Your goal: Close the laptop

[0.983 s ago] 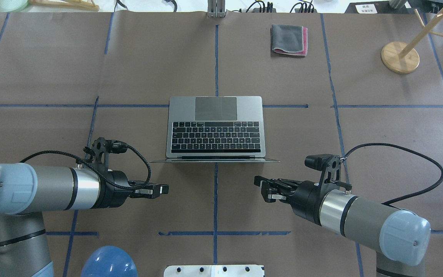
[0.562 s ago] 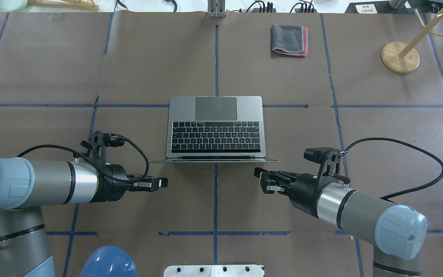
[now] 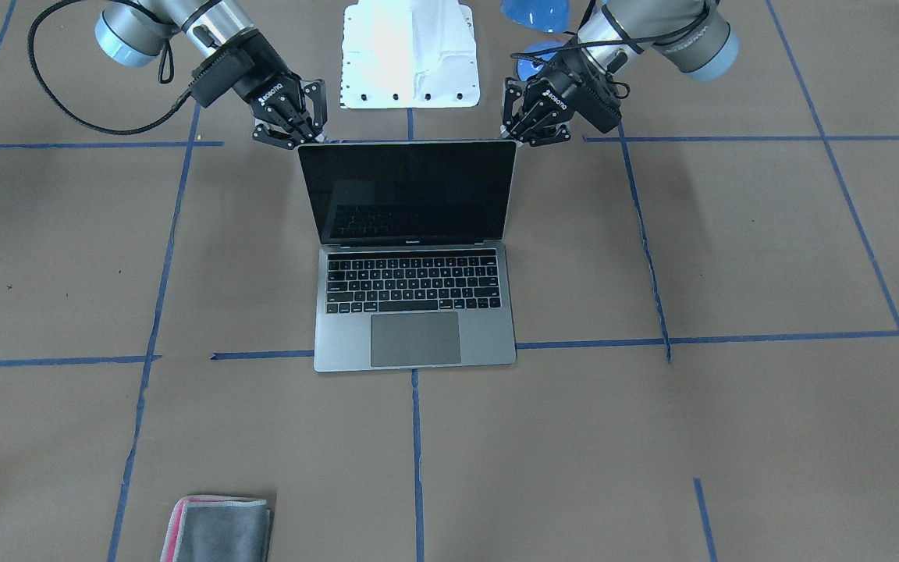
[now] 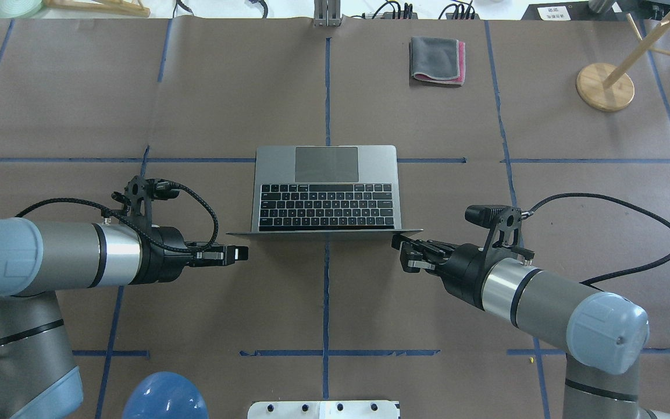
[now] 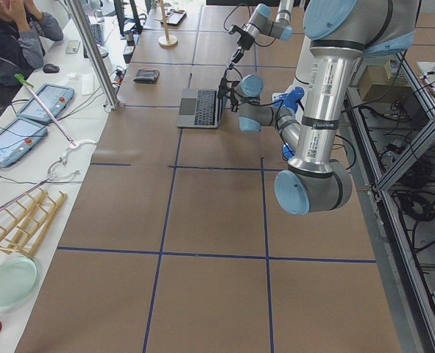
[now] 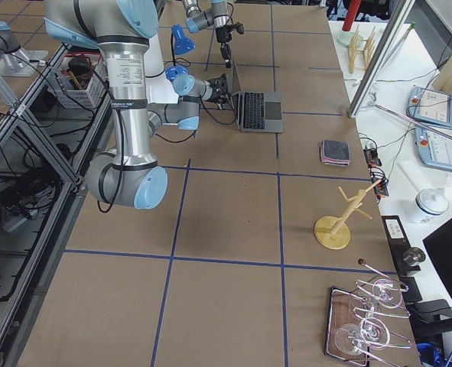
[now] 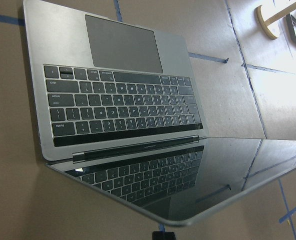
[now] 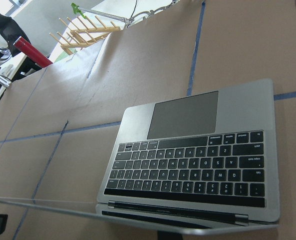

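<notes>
Laptop [image 4: 325, 157]: matt grey metal body, matt black keys, glossy black screen [image 3: 409, 191]. Desk [image 4: 224, 87]: matt brown paper, blue tape lines. Cloth [image 4: 437, 60] beyond the laptop: soft fabric.

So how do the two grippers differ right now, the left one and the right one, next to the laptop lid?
The left gripper comes in at a slightly steeper slant from its side, fingers drawn close together; the right gripper comes in at a slant, fingers drawn close together too. In the front-facing view the left gripper sits at one top corner of the laptop lid, the right gripper at the other. Both are black two-finger grippers behind the upright lid, and neither is closed on it.
</notes>
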You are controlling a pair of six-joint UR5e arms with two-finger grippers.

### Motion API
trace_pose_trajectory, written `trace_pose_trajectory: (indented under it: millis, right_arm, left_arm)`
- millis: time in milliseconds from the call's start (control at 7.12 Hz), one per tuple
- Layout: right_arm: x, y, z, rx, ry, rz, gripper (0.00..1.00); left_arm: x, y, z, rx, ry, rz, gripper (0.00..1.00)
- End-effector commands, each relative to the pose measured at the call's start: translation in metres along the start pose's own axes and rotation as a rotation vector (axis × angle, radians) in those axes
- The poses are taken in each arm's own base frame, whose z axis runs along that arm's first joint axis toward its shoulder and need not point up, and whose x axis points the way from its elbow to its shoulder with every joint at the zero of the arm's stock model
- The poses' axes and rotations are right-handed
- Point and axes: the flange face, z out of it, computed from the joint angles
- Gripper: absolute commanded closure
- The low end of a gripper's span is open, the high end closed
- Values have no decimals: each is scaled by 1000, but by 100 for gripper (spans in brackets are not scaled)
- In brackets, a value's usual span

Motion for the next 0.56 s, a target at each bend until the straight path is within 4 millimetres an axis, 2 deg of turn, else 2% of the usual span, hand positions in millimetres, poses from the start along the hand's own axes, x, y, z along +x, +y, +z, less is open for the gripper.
trace_pose_trajectory:
  millis: [0,140,421]
  right_arm:
    - [5,-10,1,16,12,-2,98]
    - [7,-14,3,19,30,-4,98]
    - [4,-24,6,36,41,-4,98]
  left_arm:
    - [11,-22,6,24,-34,-50,100]
    - [15,-29,14,27,-45,-55,100]
    - [5,-42,13,49,-67,-63,100]
